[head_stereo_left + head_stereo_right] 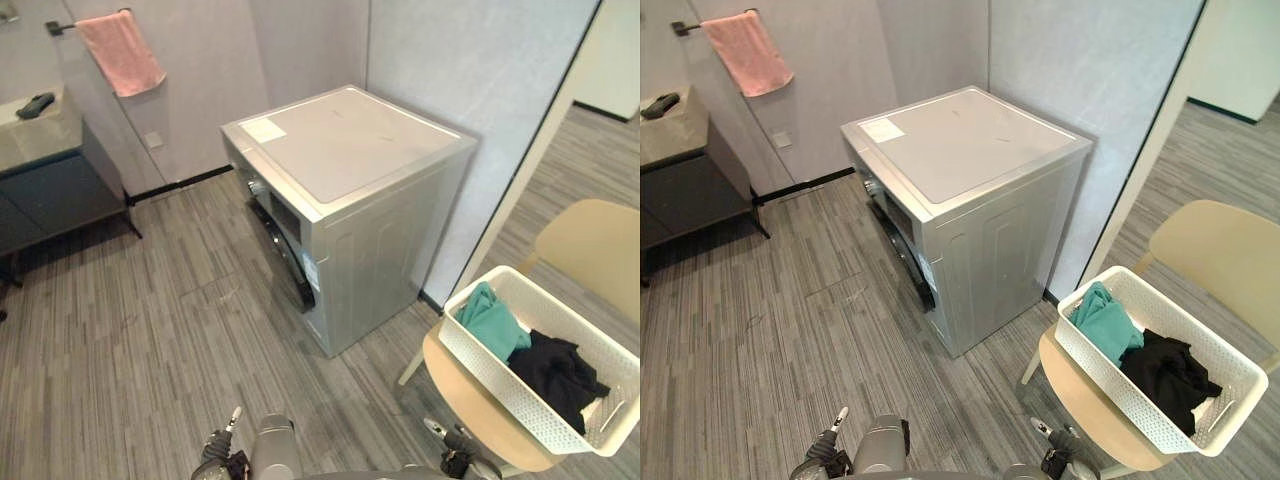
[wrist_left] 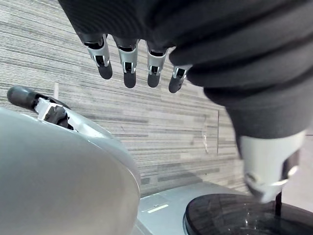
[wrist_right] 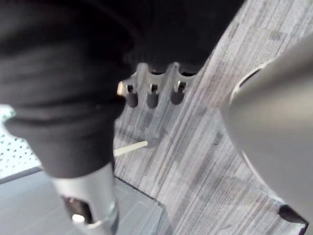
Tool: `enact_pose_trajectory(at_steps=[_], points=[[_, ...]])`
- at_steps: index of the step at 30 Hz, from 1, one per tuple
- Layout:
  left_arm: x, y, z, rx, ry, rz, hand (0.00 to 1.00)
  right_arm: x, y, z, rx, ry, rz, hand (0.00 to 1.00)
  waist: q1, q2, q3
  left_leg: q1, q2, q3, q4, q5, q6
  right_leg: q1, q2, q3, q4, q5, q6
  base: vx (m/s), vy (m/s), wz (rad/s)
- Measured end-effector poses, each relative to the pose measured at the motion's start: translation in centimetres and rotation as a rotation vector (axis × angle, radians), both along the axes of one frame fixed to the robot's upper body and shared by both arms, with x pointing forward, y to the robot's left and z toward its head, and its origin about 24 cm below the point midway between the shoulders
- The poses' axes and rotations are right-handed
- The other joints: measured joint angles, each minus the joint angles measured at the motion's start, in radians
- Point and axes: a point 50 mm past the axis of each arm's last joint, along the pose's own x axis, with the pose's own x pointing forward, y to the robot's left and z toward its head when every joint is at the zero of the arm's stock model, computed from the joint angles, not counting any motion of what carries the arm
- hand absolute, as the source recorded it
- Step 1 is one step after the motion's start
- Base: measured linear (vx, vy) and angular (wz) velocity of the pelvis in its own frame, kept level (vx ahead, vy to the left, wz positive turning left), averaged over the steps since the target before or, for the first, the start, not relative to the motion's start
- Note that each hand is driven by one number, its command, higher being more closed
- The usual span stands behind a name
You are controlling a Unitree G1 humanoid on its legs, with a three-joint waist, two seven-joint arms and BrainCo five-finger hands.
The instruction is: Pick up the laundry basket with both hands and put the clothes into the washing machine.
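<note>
A white perforated laundry basket rests on the seat of a beige chair at the right. A teal garment and a black garment lie in it. The silver washing machine stands in the middle against the wall, its dark round door facing left. My left hand hangs low at the bottom edge, its fingers straight and holding nothing. My right hand hangs low beside the chair, short of the basket, with relaxed, empty fingers.
A pink towel hangs on a wall rail at the back left. Below it stands a counter with a dark cabinet and a small dark object on top. Striped grey floor stretches before the machine. A partition edge runs behind the chair.
</note>
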Motion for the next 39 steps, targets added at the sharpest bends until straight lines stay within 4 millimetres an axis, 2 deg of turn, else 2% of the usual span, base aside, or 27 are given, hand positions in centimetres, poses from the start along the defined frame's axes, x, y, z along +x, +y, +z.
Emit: enact_pose_trajectory(at_steps=[2,5,6,7,8,10,11,12,14,15,16,17,18,19,21,22,23,24,25,27,29,31,34,35,36,37,39], points=[[-0.5,0.4,-0.1,0.009,0.012,0.012,0.0,-0.1,0.0,0.0,-0.006,0.002,0.015,0.0,0.0,-0.017,-0.004,0.054,0.02,0.013,-0.238,-0.056,0.031,0.003,-0.015,0.043,-0.029,0.011,0.015,0.24,0.207,-0.54],[-0.9,0.4,-0.2,0.013,0.027,0.04,0.0,-0.9,-0.4,-0.1,-0.033,0.031,0.044,0.0,0.006,-0.021,-0.007,0.124,0.047,-0.071,-0.542,-0.046,0.034,0.013,-0.061,0.127,-0.049,0.023,0.042,0.25,0.407,-0.64],[-1.1,0.3,-0.2,0.009,0.031,0.044,0.0,-1.1,-0.6,-0.1,-0.039,0.039,0.045,0.0,0.008,-0.015,-0.012,0.138,0.05,-0.097,-0.564,-0.021,0.036,0.014,-0.069,0.141,-0.052,0.027,0.054,0.26,0.555,-0.78],[-1.5,-0.1,-0.4,-0.003,0.041,0.052,0.0,-1.8,-1.1,-0.2,-0.053,0.058,0.043,0.0,0.022,0.007,-0.033,0.148,0.047,-0.133,-0.546,-0.012,-0.046,0.017,-0.089,0.175,-0.064,0.031,0.108,0.24,0.597,-0.65],[-1.4,0.2,-0.3,0.006,0.04,0.05,0.0,-2.2,-1.1,-0.5,-0.044,0.082,0.035,0.0,0.014,-0.023,-0.048,0.145,0.012,-0.098,-0.5,-0.115,-0.138,0.025,-0.136,0.194,-0.089,0.04,0.143,0.24,0.603,-0.47],[-0.8,1.1,-0.1,0.029,0.033,0.041,0.0,-2.9,0.4,-1.1,0.006,0.113,0.015,0.0,-0.002,-0.063,-0.056,0.108,-0.03,-0.061,-0.428,-0.18,-0.123,0.028,-0.196,0.203,-0.117,0.102,0.174,0.15,0.54,-0.02],[-0.6,1.3,-0.1,0.033,0.037,0.031,0.0,-3.4,1.3,-1.4,0.041,0.135,-0.004,0.0,-0.002,-0.069,-0.064,0.095,-0.048,-0.043,-0.387,-0.206,-0.097,0.034,-0.217,0.216,-0.151,0.191,0.185,0.13,0.626,-0.1],[-0.2,1.0,-0.1,0.036,0.035,-0.006,0.0,-3.5,1.3,-1.4,0.044,0.131,-0.02,0.0,-0.005,-0.064,-0.07,0.095,-0.071,-0.026,-0.365,-0.232,-0.065,0.038,-0.233,0.22,-0.177,0.284,0.186,0.1,0.523,-0.18],[0.6,0.8,0.1,0.047,0.024,-0.063,0.0,-3.3,1.2,-1.3,0.044,0.125,-0.026,0.0,-0.006,-0.068,-0.075,0.097,-0.096,0.01,-0.364,-0.253,-0.027,0.016,-0.263,0.226,-0.182,0.387,0.166,0.03,0.487,-0.22],[1.4,0.3,0.2,0.051,0.012,-0.112,0.0,-2.5,1.3,-1.2,0.043,0.104,-0.019,0.0,-0.003,-0.063,-0.077,0.098,-0.111,0.05,-0.371,-0.269,0.004,-0.03,-0.281,0.236,-0.173,0.488,0.097,-0.03,0.514,-0.39],[1.4,0.1,0.2,0.051,0.014,-0.129,0.0,-1.8,1.3,-1.0,0.039,0.086,-0.008,0.0,-0.003,-0.057,-0.081,0.103,-0.112,0.069,-0.383,-0.271,0.014,-0.054,-0.283,0.229,-0.163,0.525,0.046,-0.06,0.45,-0.65],[1.4,0.0,0.2,0.061,0.019,-0.164,0.0,-0.8,1.3,-0.6,0.026,0.057,0.012,0.0,-0.005,-0.05,-0.079,0.127,-0.113,0.094,-0.418,-0.261,0.034,-0.12,-0.271,0.201,-0.066,0.516,-0.012,-0.04,0.335,-0.66],[1.2,0.0,0.1,0.066,0.027,-0.172,0.0,-0.2,1.6,-0.4,0.02,0.037,0.045,0.0,-0.007,-0.05,-0.078,0.167,-0.118,0.117,-0.47,-0.245,0.053,-0.17,-0.235,0.159,0.069,0.429,-0.012,-0.03,0.263,-0.57],[1.1,-0.1,0.1,0.066,0.03,-0.179,0.0,-0.1,1.6,-0.4,0.018,0.03,0.056,0.0,-0.009,-0.049,-0.078,0.183,-0.123,0.12,-0.494,-0.237,0.056,-0.183,-0.22,0.143,0.116,0.389,-0.002,-0.03,0.193,-0.35],[1.1,-0.5,0.0,0.062,0.034,-0.21,0.0,0.5,2.2,-0.1,0.013,0.006,0.102,0.0,-0.008,-0.05,-0.078,0.253,-0.148,0.153,-0.607,-0.19,0.071,-0.218,-0.122,0.061,0.288,0.24,0.026,-0.02,0.123,-0.19],[1.0,-0.7,0.0,0.056,0.036,-0.21,0.0,0.9,2.5,0.0,0.015,-0.005,0.127,0.0,-0.009,-0.049,-0.078,0.27,-0.161,0.164,-0.641,-0.175,0.077,-0.229,-0.063,0.042,0.32,0.18,0.048,0.01,0.024,-0.12],[0.9,-0.8,-0.1,0.053,0.04,-0.21,0.0,0.9,2.7,0.0,0.016,-0.008,0.137,0.0,-0.009,-0.049,-0.078,0.274,-0.169,0.168,-0.652,-0.169,0.081,-0.229,-0.036,0.038,0.316,0.152,0.055,0.02,-0.004,-0.04],[0.8,-0.8,-0.2,0.05,0.045,-0.208,0.0,1.0,2.7,0.0,0.014,-0.013,0.141,0.0,-0.011,-0.049,-0.078,0.274,-0.181,0.17,-0.66,-0.155,0.094,-0.221,-0.009,0.035,0.286,0.105,0.045,0.04,-0.046,0.0],[0.7,-0.9,-0.3,0.044,0.054,-0.208,0.0,1.0,2.6,0.0,0.009,-0.016,0.138,0.0,-0.009,-0.056,-0.082,0.273,-0.191,0.173,-0.666,-0.142,0.083,-0.195,0.003,0.058,0.217,0.069,0.037,0.05,-0.057,-0.01],[0.6,-0.8,-0.4,0.046,0.064,-0.211,0.0,1.2,2.4,0.1,0.003,-0.021,0.137,0.0,-0.008,-0.043,-0.079,0.277,-0.203,0.18,-0.705,-0.098,0.066,-0.153,0.022,0.095,0.129,0.059,0.03,0.04,-0.05,0.0],[0.5,-1.0,-0.4,0.038,0.063,-0.186,0.0,1.1,2.4,0.1,0.004,-0.021,0.131,0.0,-0.007,-0.045,-0.076,0.311,-0.206,0.183,-0.79,-0.04,0.054,-0.127,0.036,0.102,0.072,0.061,0.026,0.04,-0.057,0.05],[0.4,-0.8,-0.4,0.039,0.063,-0.164,0.0,1.3,2.5,0.1,0.004,-0.026,0.139,0.0,-0.005,-0.051,-0.071,0.343,-0.2,0.184,-0.825,-0.02,0.046,-0.101,0.041,0.098,0.051,0.066,0.017,-0.01,-0.097,0.02],[0.4,-0.5,-0.3,0.041,0.059,-0.145,0.0,3.8,2.5,1.7,-0.054,-0.13,0.228,0.0,-0.006,-0.057,-0.063,0.366,-0.194,0.202,-0.86,0.003,0.042,-0.1,0.048,0.099,0.046,0.068,0.014,-0.05,-0.05,-0.09],[0.6,-0.6,-0.2,0.042,0.05,-0.147,0.0,5.1,2.2,2.9,-0.099,-0.193,0.27,0.0,-0.006,-0.055,-0.059,0.339,-0.19,0.206,-0.817,-0.001,0.044,-0.099,0.047,0.105,0.031,0.065,0.009,-0.1,-0.037,-0.06],[1.2,-0.7,0.1,0.054,0.025,-0.16,0.0,6.8,2.3,4.4,-0.136,-0.282,0.316,0.0,-0.005,-0.051,-0.034,0.278,-0.175,0.208,-0.681,-0.033,0.054,-0.08,0.043,0.104,0.006,0.054,-0.011,-0.07,-0.024,0.0],[1.3,-0.7,0.1,0.057,0.019,-0.161,0.0,7.0,2.3,4.7,-0.143,-0.298,0.324,0.0,-0.005,-0.049,-0.027,0.267,-0.173,0.208,-0.649,-0.041,0.054,-0.075,0.043,0.104,0.003,0.049,-0.017,-0.11,-0.022,0.02],[1.7,-0.5,0.4,0.075,0.004,-0.174,0.0,9.2,2.8,6.8,-0.198,-0.412,0.401,0.0,0.0,-0.038,0.006,0.174,-0.15,0.176,-0.432,-0.081,0.047,-0.064,0.04,0.105,0.009,-0.026,-0.039,-0.19,-0.013,-0.06]])
